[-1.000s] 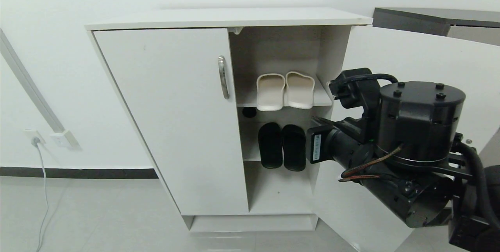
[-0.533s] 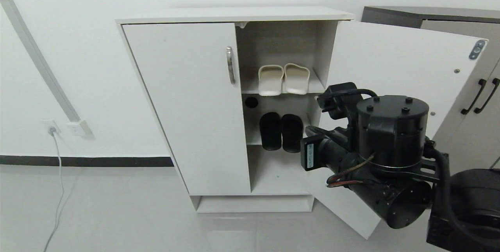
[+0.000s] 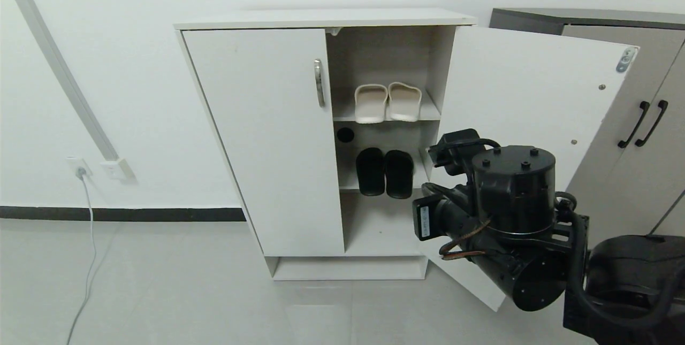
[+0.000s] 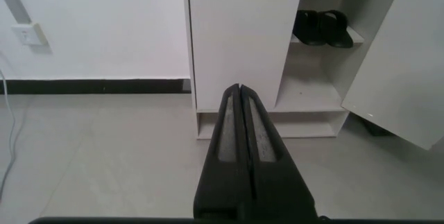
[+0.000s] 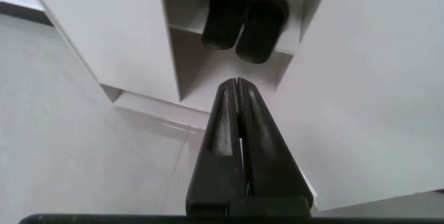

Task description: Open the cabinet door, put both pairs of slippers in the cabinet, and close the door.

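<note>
2 pairs of slippers already sit inside the white laminate 2-door cabinet (image 3: pixel 267 136). The cream moulded slippers (image 3: pixel 388 102) lie side by side on the upper shelf. The black rubber slippers (image 3: pixel 384 173) lie side by side on the shelf below. The cabinet's right door panel (image 3: pixel 524 99) stands wide open. The left door, with the silver bar handle (image 3: pixel 319 83), is closed. The likely step in hand is closing the right door.

The left gripper (image 4: pixel 239 91) has its fingers pressed together and holds nothing. It sits low in front of the cabinet, above the grey tiled floor (image 4: pixel 104 161). The right gripper (image 5: pixel 237 85) also has its fingers closed and empty. It points at the bottom compartment, beside the open door's inner face.

Recommended procedure:
1. Bring the right arm round the door's free edge to its outer face.
2. Keep the fingers closed and press near the free edge, away from the hinges.
3. Push along the hinge arc until the panel seats.
4. Watch the black heels, which appear to reach the shelf's front edge.
</note>
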Tool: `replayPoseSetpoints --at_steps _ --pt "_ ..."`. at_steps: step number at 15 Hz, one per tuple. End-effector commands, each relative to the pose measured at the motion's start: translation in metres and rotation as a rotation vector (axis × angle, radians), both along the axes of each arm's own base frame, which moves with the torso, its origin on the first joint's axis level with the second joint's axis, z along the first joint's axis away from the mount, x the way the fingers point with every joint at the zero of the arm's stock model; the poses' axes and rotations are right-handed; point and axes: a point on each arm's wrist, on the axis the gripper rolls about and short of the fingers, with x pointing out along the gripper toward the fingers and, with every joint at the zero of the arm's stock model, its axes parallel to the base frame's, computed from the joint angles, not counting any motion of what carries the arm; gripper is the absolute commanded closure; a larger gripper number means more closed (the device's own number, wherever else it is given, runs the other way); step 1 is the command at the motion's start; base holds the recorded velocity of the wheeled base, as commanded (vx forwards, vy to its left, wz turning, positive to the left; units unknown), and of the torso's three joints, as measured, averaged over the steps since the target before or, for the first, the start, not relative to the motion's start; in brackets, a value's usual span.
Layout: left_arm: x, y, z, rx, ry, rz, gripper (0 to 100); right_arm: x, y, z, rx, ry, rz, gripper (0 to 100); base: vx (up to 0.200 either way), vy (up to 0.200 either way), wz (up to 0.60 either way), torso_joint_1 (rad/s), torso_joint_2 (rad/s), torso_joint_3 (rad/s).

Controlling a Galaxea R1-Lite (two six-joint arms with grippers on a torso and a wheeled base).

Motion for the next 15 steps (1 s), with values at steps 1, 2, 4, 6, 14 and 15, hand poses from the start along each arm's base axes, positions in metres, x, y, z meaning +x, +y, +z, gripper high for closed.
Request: replayPoseSetpoints --at_steps 1,2,4,6,14,15 --pt "0.0001 0.0 0.0 -0.001 0.001 0.0 100 0.0009 0.001 -0.0036 -0.007 0.008 -0.001 100 0.0 0.0 0.0 0.0 0.0 0.0" --pt "0.0001 0.0 0.0 -0.001 0.001 0.0 100 0.0009 0.0009 -0.0039 -0.007 0.008 -0.001 100 0.0 0.0 0.0 0.0 0.0 0.0" --pt "0.0001 0.0 0.0 -0.001 0.001 0.0 100 0.001 0.0011 -0.0044 -0.008 0.009 0.001 100 0.0 0.0 0.0 0.0 0.0 0.0" --pt "0.0001 0.0 0.0 -0.001 0.001 0.002 100 0.0019 0.0021 -0.0058 -0.011 0.011 0.001 100 0.0 0.0 0.0 0.0 0.0 0.0" --pt "0.0001 0.0 0.0 -0.001 0.001 0.0 100 0.003 0.0026 -0.0063 -0.008 0.006 -0.004 100 0.0 0.0 0.0 0.002 -0.1 -0.142" --pt "0.0001 0.0 0.0 -0.001 0.001 0.002 100 0.0026 0.0022 -0.0053 -0.006 0.004 -0.004 100 0.0 0.0 0.0 0.032 -0.49 -0.378"
